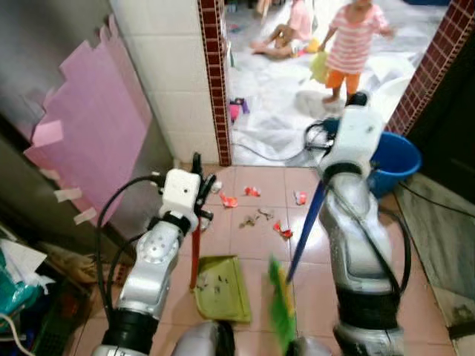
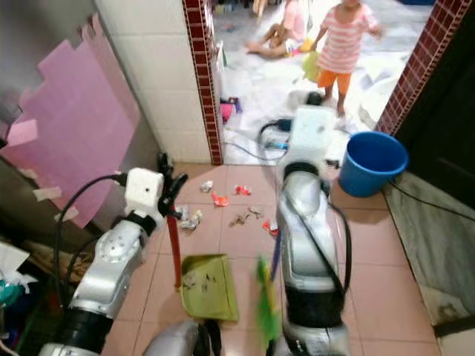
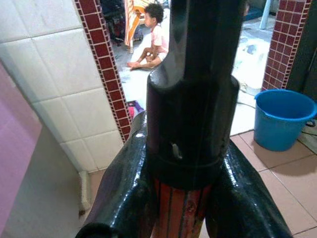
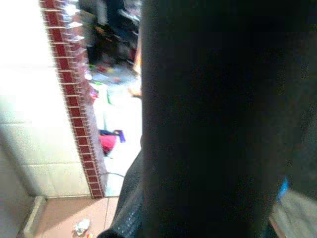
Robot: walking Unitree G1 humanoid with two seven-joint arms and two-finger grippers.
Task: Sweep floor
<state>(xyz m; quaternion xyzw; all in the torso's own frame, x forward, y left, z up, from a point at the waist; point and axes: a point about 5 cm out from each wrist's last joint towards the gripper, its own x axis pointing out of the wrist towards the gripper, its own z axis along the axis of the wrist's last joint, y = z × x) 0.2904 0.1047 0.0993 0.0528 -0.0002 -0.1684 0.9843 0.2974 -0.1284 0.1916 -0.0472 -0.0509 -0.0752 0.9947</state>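
My left gripper (image 1: 199,175) is shut on the red upright handle (image 1: 194,256) of a green dustpan (image 1: 223,291), which rests on the tiled floor with a few bits in it. In the left wrist view the black-capped red handle (image 3: 181,210) sits between the fingers. My right gripper (image 1: 323,138) holds the blue handle (image 1: 304,236) of a broom, and its green bristles (image 1: 280,305) are blurred beside the dustpan. Red and grey litter scraps (image 1: 256,216) lie on the tiles ahead of the dustpan. A dark shaft (image 4: 208,119) takes up most of the right wrist view.
A blue bucket (image 1: 395,159) stands right of the doorway beside a brick pillar. A tiled wall with a brick edge (image 1: 214,81) and pink paper (image 1: 96,126) is on the left. Beyond the doorway a child (image 1: 352,46) stands and another person (image 1: 286,31) sits. A cable (image 1: 256,152) lies at the threshold.
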